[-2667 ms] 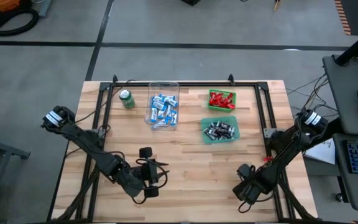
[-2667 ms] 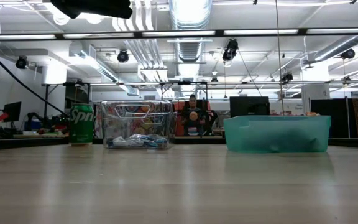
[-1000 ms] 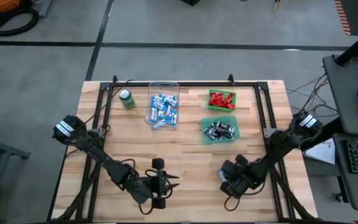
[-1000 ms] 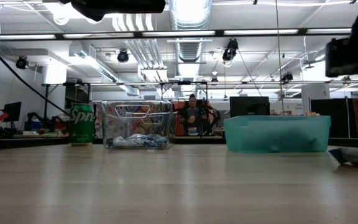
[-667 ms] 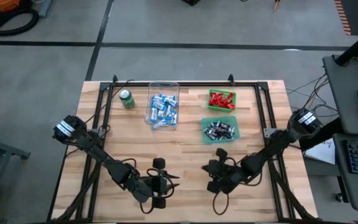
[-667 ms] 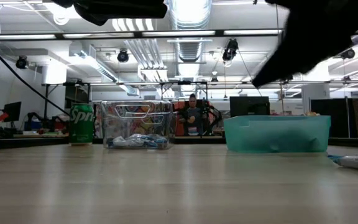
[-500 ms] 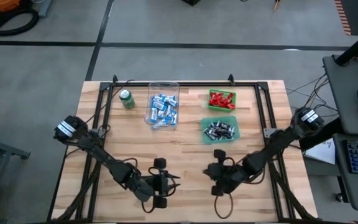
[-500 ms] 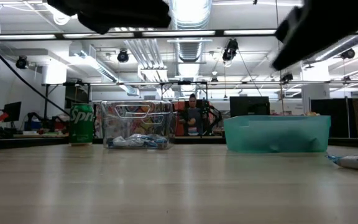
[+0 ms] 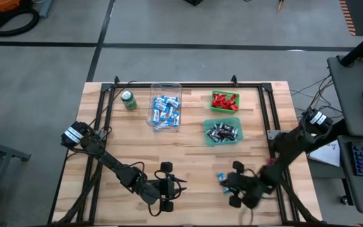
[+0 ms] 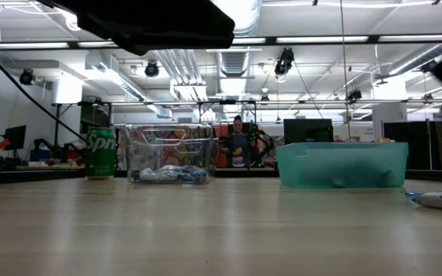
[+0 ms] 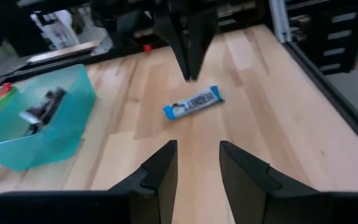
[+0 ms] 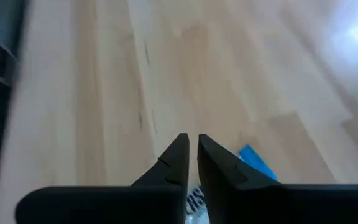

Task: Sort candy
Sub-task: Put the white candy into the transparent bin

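Sorting nearly complete: candy sits in the clear bin, teal tray and green tray. One blue-and-white bar lies loose beside my right gripper, fingers nearly together, empty. My left gripper, part-spread, waits.

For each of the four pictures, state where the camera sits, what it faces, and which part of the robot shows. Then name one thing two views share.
High view: above the table, looking straight down; both arms, left gripper and right gripper near the front edge.
Low view: at table-top height, facing the room; dark arm parts at the top.
Left wrist view: behind its own open fingers, facing the right gripper.
Right wrist view: behind its own nearly closed fingers, facing the wood.
Shared: the blue-and-white candy bar appears in both wrist views.
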